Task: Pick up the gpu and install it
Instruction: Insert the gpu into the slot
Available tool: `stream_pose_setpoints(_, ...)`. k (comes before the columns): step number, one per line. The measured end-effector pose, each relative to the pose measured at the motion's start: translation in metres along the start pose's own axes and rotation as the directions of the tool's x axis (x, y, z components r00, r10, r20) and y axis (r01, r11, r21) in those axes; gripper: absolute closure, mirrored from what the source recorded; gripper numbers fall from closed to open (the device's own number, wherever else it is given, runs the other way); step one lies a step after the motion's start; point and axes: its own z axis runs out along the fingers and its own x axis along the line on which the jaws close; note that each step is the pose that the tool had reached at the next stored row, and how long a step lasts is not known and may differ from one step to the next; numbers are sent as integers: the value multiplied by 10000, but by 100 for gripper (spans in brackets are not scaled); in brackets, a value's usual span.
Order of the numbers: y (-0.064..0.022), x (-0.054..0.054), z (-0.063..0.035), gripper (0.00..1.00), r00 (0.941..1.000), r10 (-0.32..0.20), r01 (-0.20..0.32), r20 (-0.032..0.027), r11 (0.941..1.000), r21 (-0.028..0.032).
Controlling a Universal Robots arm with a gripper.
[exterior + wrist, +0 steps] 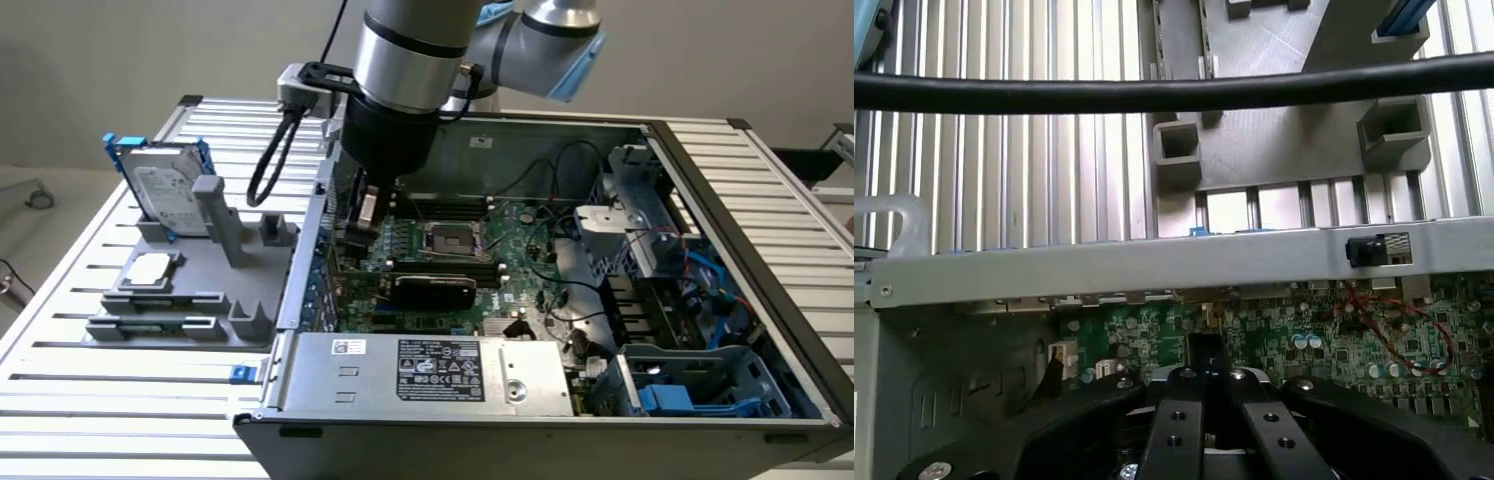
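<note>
Gripping: nothing. The gripper (1204, 365) has its fingers pressed together, and the wrist view shows no card between them.
Gripper position: low inside the computer case, near the wall on the exterior view's left, hanging over the motherboard (1304, 340).
Task's thing: the gpu (430, 290) appears to be the black-covered card lying across the board, just in front of the CPU socket (447, 238) and apart from the gripper (366, 215). I cannot tell whether it is fully seated.
Step in hand: judged from this, the card is already in the case and released, so the work is at the seating stage, not the pick-up.
Next move calls for: a square, gentle push along the card's top edge, if any is needed, keeping clear of the loose cables nearby.
Case wall: the grey metal edge (1104, 265) runs between the board and the table.
Tray: the grey parts holder (1274, 150) sits beyond the wall, with several pockets vacant.
Hard drive: it stands upright in its blue frame (167, 195) at the tray's far end, untouched.
</note>
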Motion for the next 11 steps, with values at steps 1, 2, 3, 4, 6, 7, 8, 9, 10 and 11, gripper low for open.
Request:
stream_pose_setpoints(1,-34,-1,-28,89,10000,0,0,0,10000,-1)
stream_pose_setpoints(2,-64,0,-60,89,10000,0,0,-1,10000,-4)
stream_pose_setpoints(3,-92,1,-100,89,10000,0,0,1,10000,-5)
stream_pose_setpoints(4,-117,3,-156,89,10000,0,0,-2,10000,-7)
stream_pose_setpoints(6,-157,8,-257,89,10000,-1,1,0,10000,-7)
stream_pose_setpoints(7,-172,11,-308,89,10000,-1,1,-1,10000,-8)
stream_pose_setpoints(8,-185,14,-357,89,10000,-2,2,2,10000,-7)
stream_pose_setpoints(9,-193,16,-394,89,10000,-7,7,-2,10000,-7)
stream_pose_setpoints(10,-197,17,-411,89,10000,-16,16,0,10000,6)
stream_pose_setpoints(11,-197,18,-419,89,10000,-23,23,1,10000,59)
